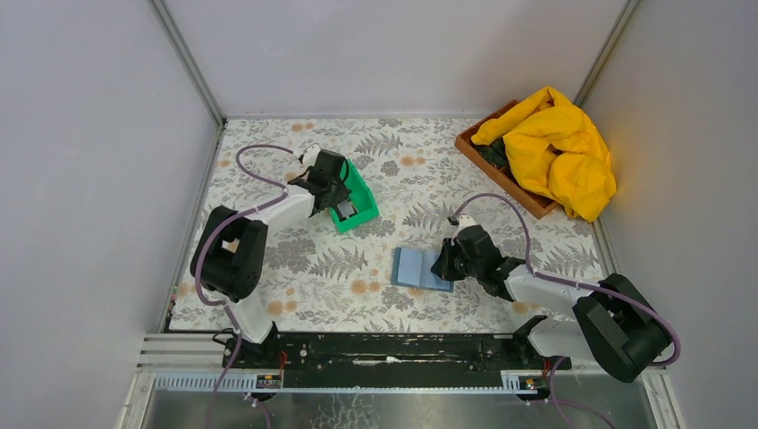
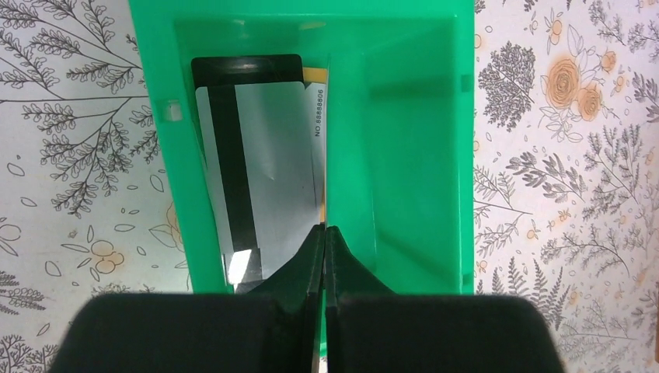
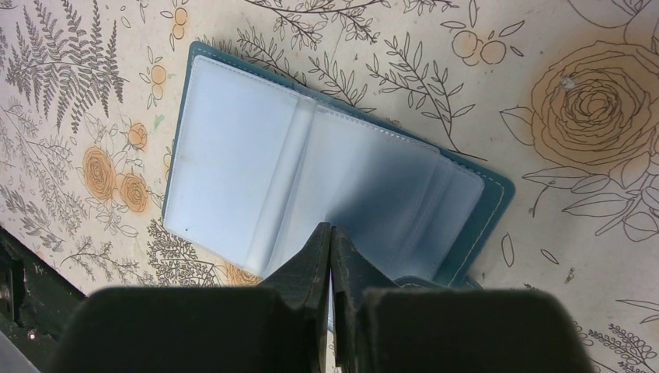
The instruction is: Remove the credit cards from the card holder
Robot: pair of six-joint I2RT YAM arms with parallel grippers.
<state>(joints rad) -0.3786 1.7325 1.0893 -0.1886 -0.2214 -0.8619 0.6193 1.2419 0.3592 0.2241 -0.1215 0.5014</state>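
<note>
Left fingers (image 2: pixel 308 268) are shut on a card and right fingers (image 3: pixel 317 264) are shut, empty; three credit cards (image 2: pixel 264 171) lie lengthwise in one tray (image 2: pixel 412 155).

The left arm (image 1: pixel 259 219) stretches forward from its base, elbow folded high, wrist tipped down. The left hand (image 2: pixel 325 230) has its two fingers pressed flat together on a card. The right arm (image 1: pixel 554 295) sweeps in low toward the centre, and the right hand (image 3: pixel 332 229) angles downward, fingers likewise pinched closed.
</note>
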